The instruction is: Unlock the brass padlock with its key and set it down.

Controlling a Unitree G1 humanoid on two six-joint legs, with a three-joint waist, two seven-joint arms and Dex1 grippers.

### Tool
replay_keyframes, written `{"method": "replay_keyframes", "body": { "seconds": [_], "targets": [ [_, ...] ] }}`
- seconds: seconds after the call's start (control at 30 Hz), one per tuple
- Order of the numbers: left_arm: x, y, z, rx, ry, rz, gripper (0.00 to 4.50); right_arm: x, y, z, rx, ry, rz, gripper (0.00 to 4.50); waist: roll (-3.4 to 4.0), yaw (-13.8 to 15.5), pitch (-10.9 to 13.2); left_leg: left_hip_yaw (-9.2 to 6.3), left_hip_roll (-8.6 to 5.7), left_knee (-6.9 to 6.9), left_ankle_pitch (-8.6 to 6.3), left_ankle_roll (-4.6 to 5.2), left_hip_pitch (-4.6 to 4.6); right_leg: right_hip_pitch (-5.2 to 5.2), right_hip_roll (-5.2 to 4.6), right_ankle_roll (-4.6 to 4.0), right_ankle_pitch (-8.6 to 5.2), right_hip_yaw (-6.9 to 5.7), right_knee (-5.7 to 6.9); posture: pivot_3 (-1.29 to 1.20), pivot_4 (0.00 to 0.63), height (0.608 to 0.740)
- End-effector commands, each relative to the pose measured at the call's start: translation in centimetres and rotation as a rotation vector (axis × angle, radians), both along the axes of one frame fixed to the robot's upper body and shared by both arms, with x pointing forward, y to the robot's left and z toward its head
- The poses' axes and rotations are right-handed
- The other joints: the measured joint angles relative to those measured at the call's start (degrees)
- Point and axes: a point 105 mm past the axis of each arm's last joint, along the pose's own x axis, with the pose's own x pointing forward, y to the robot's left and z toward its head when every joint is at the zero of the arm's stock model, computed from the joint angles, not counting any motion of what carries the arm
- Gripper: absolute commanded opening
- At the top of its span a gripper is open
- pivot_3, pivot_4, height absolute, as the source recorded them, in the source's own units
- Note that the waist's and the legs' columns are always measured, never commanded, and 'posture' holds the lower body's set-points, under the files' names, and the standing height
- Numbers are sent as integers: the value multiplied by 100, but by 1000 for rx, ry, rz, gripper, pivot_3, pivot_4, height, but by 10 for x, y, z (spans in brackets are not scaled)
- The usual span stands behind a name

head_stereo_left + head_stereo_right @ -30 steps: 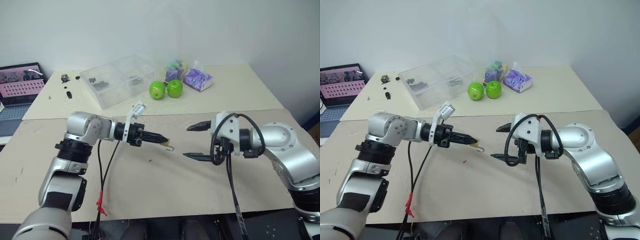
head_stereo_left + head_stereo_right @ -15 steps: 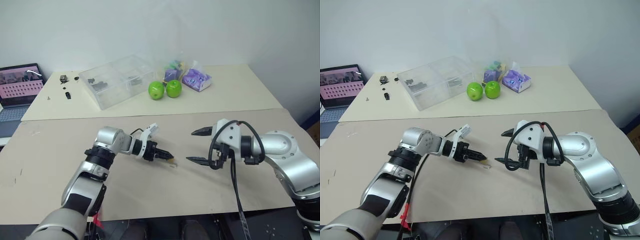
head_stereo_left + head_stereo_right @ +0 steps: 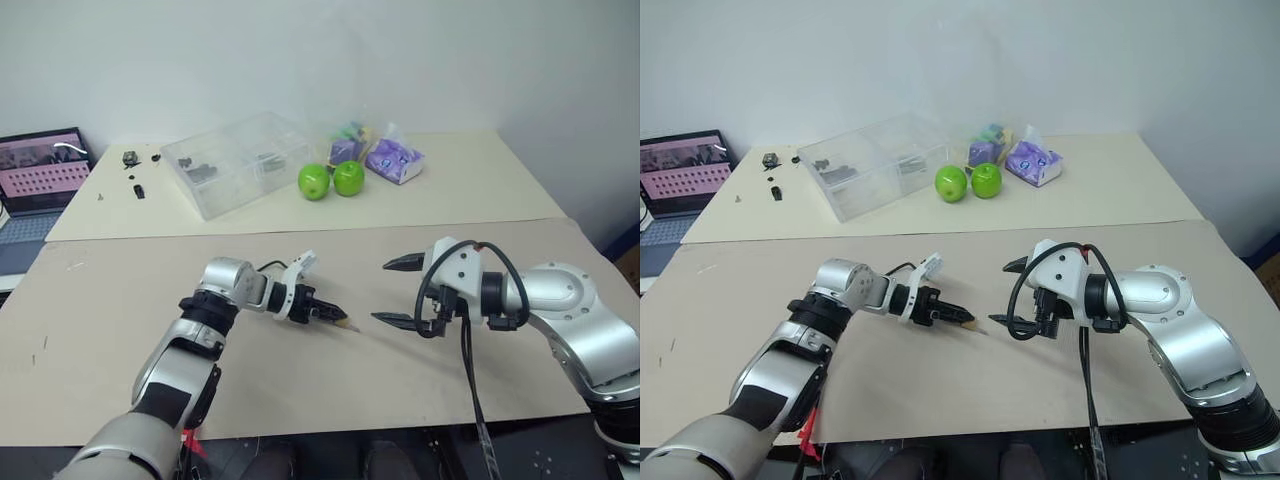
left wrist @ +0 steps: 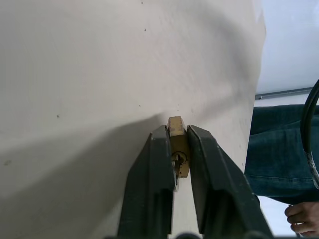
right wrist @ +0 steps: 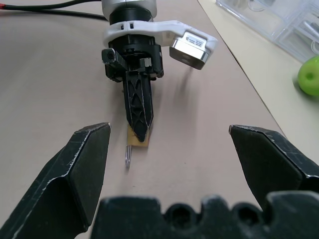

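Item: brass padlock (image 4: 178, 144), lying on the tan table (image 3: 300, 380) at centre, silvery shackle (image 5: 128, 157) toward four o'clock, its body between the left gripper (image 4: 178, 149) fingers, which look barely parted around it. Right gripper (image 5: 169, 164), jaws spread wide and empty, hovers at three o'clock. Risk: the lock may cling to one finger and drag or tip as the gripper lifts; whether the key remains in the keyhole I cannot tell.

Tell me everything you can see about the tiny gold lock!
The brass padlock is a tiny golden-yellow metal block with a round keyhole in its end. It sits between the two black fingers of the left gripper, low on the tan table. In the right wrist view its thin silvery shackle sticks out past the body and looks swung open, lying against the tabletop. Whether the key is still in it is hard to tell.
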Motion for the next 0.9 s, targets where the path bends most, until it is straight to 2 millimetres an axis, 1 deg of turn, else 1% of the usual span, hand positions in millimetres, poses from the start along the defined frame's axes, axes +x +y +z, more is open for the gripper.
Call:
{"method": "replay_keyframes", "body": {
  "seconds": [0.03,0.1,0.13,0.2,0.23,0.27,0.37,0.4,0.43,0.5,0.53,0.6,0.63,0.7,0.73,0.77,0.83,0.9],
  "targets": [
    [12,28,-9,106,-13,87,2468,1,3,14,-2,-61,13,4500,0,-2,-3,0,0,0,0,0,1,0,0,0,0,0,-1,0,150,740],
    [15,36,-7,109,-18,107,2912,1,4,14,-3,-60,17,4500,-2,-2,-6,0,0,0,0,0,10,6,0,1,0,0,-5,0,150,740],
    [16,40,-6,108,-21,118,3336,1,4,14,-3,-59,19,4500,-2,-4,-6,0,1,-1,0,0,17,11,0,2,-1,0,-5,0,150,740],
    [19,48,-3,108,-25,141,3810,2,5,14,-2,-58,22,4500,-2,-37,-6,4,4,-4,0,0,24,12,2,16,-9,0,-4,0,150,740],
    [21,51,-2,110,-27,150,4197,2,6,13,-3,-57,23,4500,-3,-60,-7,10,9,-6,0,0,29,11,8,31,-18,1,-3,0,150,740],
    [22,54,-2,113,-32,159,4466,2,6,13,-4,-56,26,4500,-2,-72,-8,12,13,-10,0,0,33,11,11,33,-18,1,-2,0,150,740],
    [28,70,3,134,-59,194,4466,3,8,14,-4,-55,34,4500,-1,-100,-9,11,17,-18,0,0,37,10,15,29,-16,2,0,0,150,740],
    [30,75,5,140,-70,205,4466,4,8,14,-4,-56,36,4500,-1,-111,-9,12,17,-18,0,-1,36,8,15,15,-8,3,0,0,150,740],
    [33,80,9,148,-87,218,4466,4,8,14,-6,-56,39,4500,-2,-133,-8,11,17,-18,0,0,34,6,15,-2,2,3,0,0,150,740],
    [37,88,18,149,-122,226,4466,5,9,14,-8,-56,42,4500,-4,-154,-7,11,16,-17,0,-1,31,3,15,-3,3,3,0,0,150,740],
    [39,91,25,147,-163,220,4466,6,9,14,-9,-55,44,4500,-4,-162,-7,11,16,-18,0,0,30,2,16,-3,3,3,0,0,150,740],
    [42,96,44,143,-314,162,4466,6,9,14,-11,-50,48,4500,-5,-169,-4,11,17,-21,0,0,29,-2,18,-3,3,4,1,0,150,740],
    [41,97,55,128,-412,106,4466,6,9,13,-11,-46,50,4500,-6,-168,-3,11,18,-23,0,-1,25,-7,18,-4,3,5,1,0,150,740],
    [31,97,71,86,-541,5,4466,6,8,13,-12,-36,54,4500,-2,-134,-3,6,22,-27,1,-4,8,-19,19,-8,6,7,8,0,150,740],
    [19,97,86,43,-642,-73,4466,5,6,13,5,1,56,4500,-2,-117,-3,-1,22,-27,4,-9,-6,-28,15,-11,7,6,10,0,150,740],
    [7,98,94,23,-713,-141,4466,4,4,12,15,38,60,4500,-2,-102,-3,-1,20,-24,4,-10,-16,-34,10,-12,8,6,8,0,150,740],
    [-10,100,100,27,-818,-239,4466,3,-1,12,35,100,61,4500,-1,-51,-3,4,15,-25,4,-13,-28,-44,-16,-13,8,5,2,0,150,740],
    [-17,104,98,66,-884,-271,4466,3,-7,14,46,137,58,4500,0,7,-3,17,3,-24,0,-8,-30,-48,-38,-13,8,-4,-6,0,150,740]
  ]
}}
